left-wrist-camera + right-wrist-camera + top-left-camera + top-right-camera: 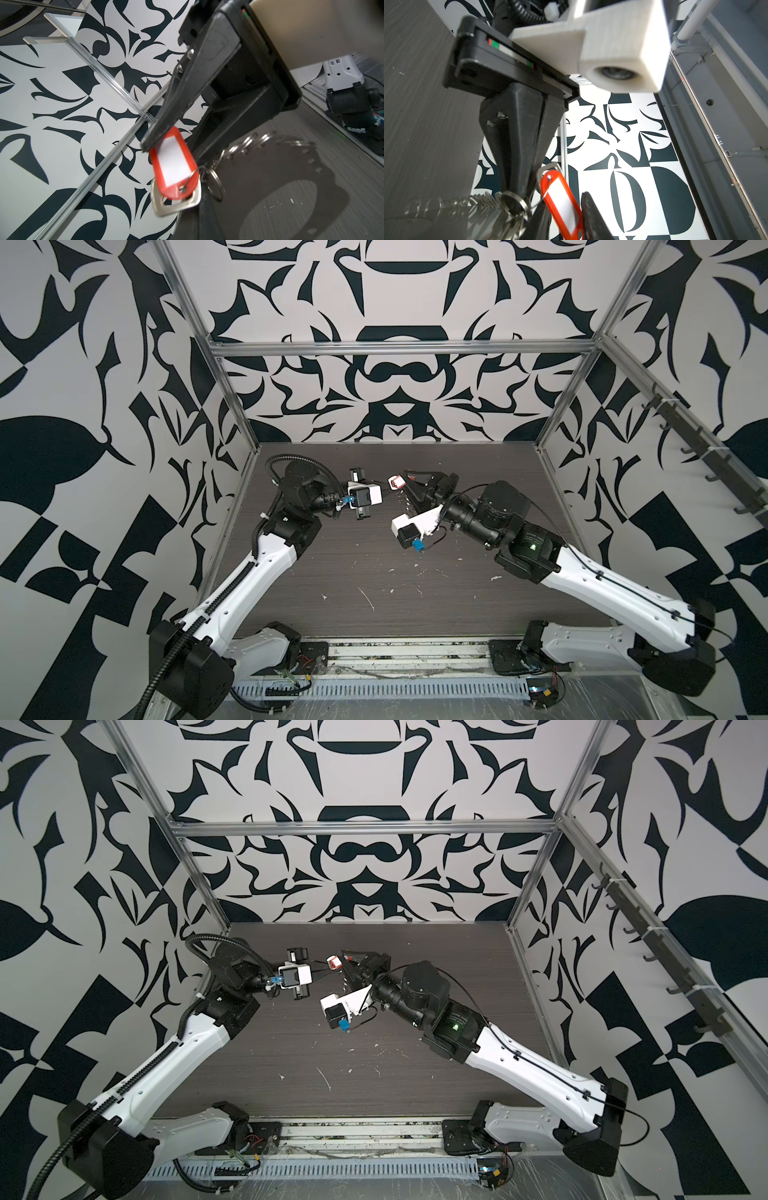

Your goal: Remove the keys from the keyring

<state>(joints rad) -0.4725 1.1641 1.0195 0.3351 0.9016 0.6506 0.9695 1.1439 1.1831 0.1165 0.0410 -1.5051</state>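
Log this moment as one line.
left pincer: shut on keyring | right pincer: open around red tag | key: not yet off, hanging by tag above table

Lying scattered toward 6 o'clock on dark wood-grain table (332, 572): white flecks (365, 598). Running along patterned wall (685, 323) at 3 o'clock: black hook rail (706, 450).

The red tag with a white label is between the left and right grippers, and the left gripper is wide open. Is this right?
Not quite: the left gripper is shut, its fingers pressed together, as the right wrist view shows. The red tag with a white label is indeed between it and the right gripper.
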